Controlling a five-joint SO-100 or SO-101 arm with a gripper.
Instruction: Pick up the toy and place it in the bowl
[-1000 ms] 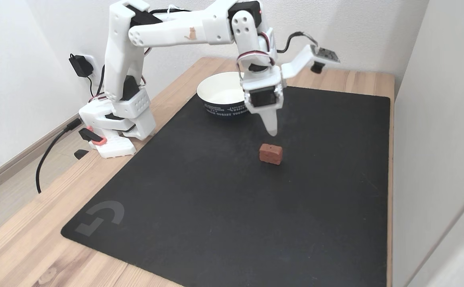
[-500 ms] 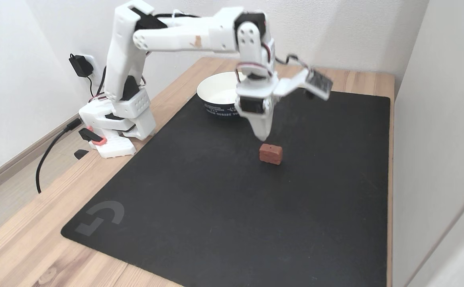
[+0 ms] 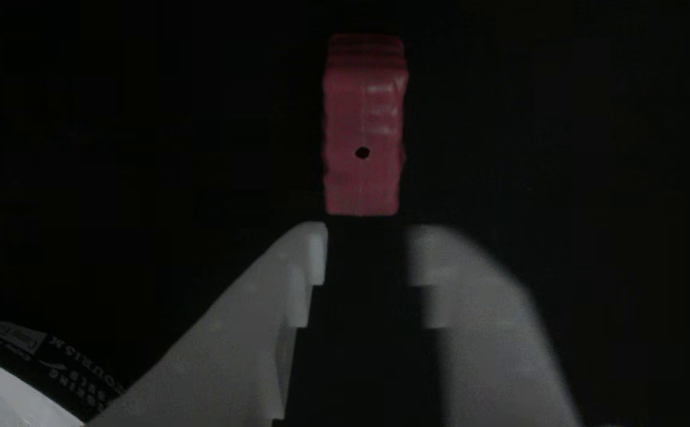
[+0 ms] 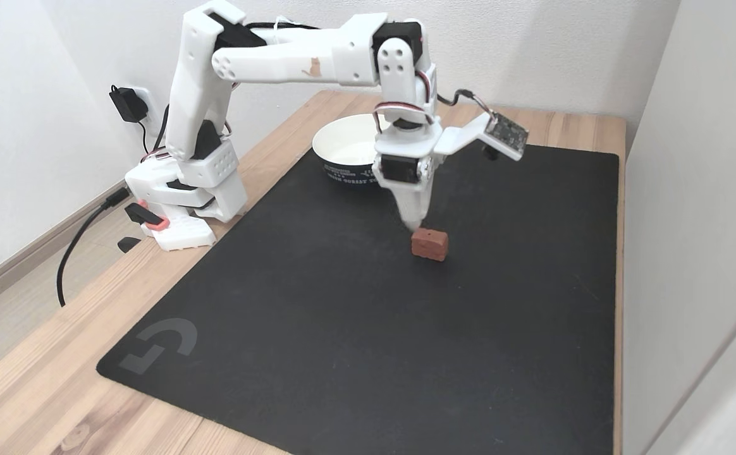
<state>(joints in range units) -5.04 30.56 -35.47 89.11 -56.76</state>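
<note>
We are looking at the toy, a red ridged block that is lying on the black mat, out in front of the bowl and well apart from it. In the fixed view the gripper is pointing down with its tip just behind the toy's upper left edge; we cannot tell from here whether it is touching the toy.

In the other view we are seeing the gripper from close behind. Its two white fingers are standing apart, with a dark gap between them about as wide as the toy, which is sitting just beyond the tips and in line with the gap. The toy's small dark hole is facing this camera. The bowl's dark lettered band is showing at the lower left corner.
</note>
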